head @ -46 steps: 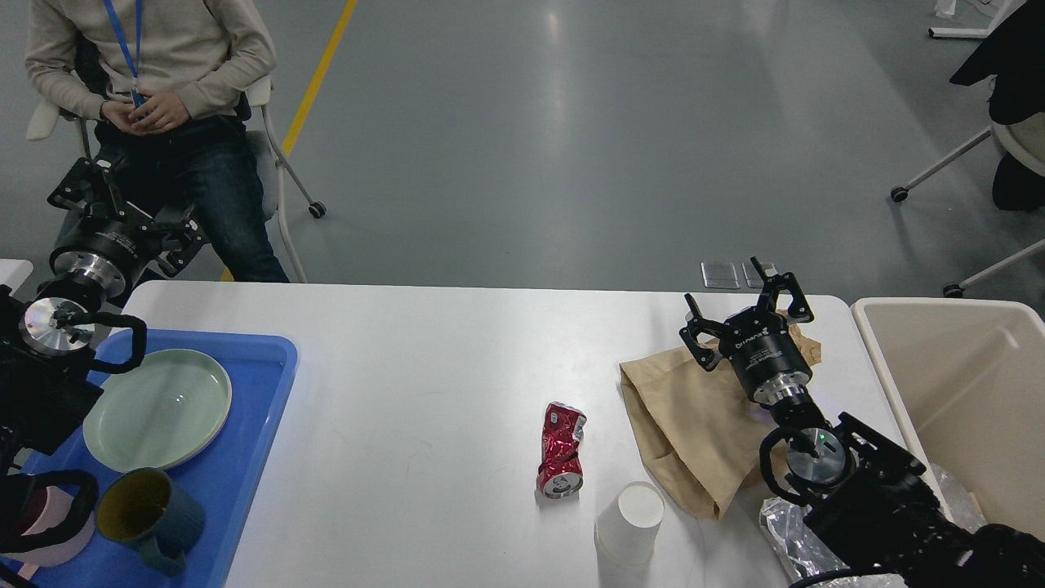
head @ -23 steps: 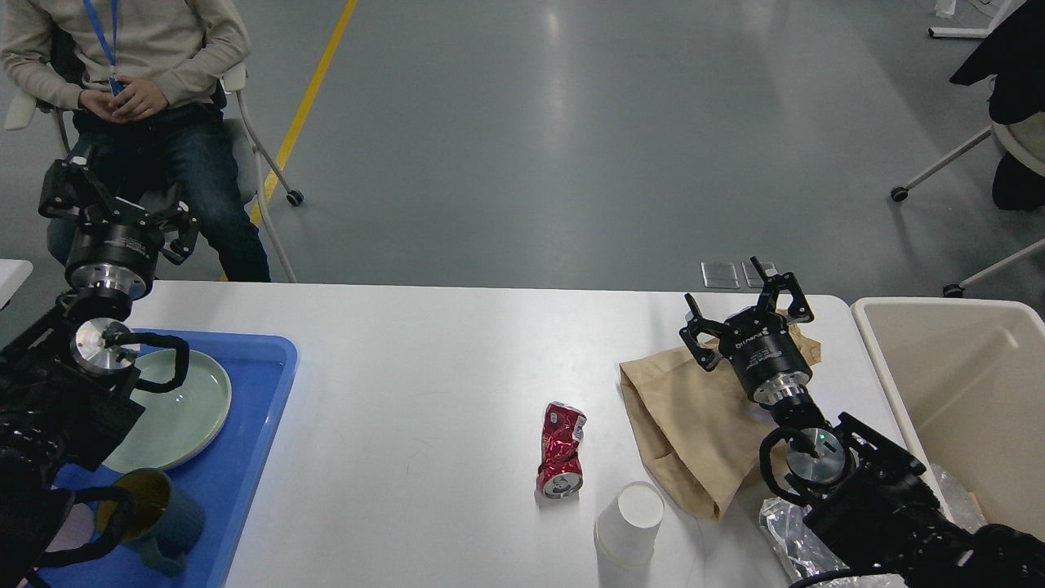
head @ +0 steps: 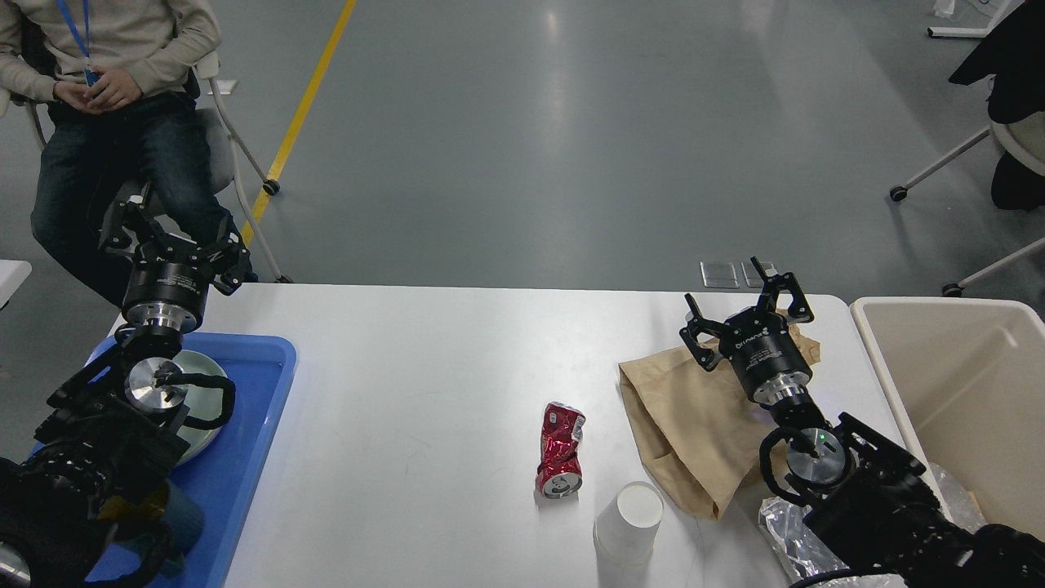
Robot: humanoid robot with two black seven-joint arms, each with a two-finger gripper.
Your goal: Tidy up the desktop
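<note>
Head view: your right gripper spread wide, empty, above bag; left gripper spread, empty, at desktop far-left edge; can centre.

The counter was a large white rectangular top with rounded corners, smooth and faintly scuffed, catching a soft sheen of light across its middle. It lay flat and level, stretching across the lower half of the view from left to right. Its far edge ran straight against the grey floor beyond, both far corners visibly rounded, while its near edge was cut off by the frame.
</note>
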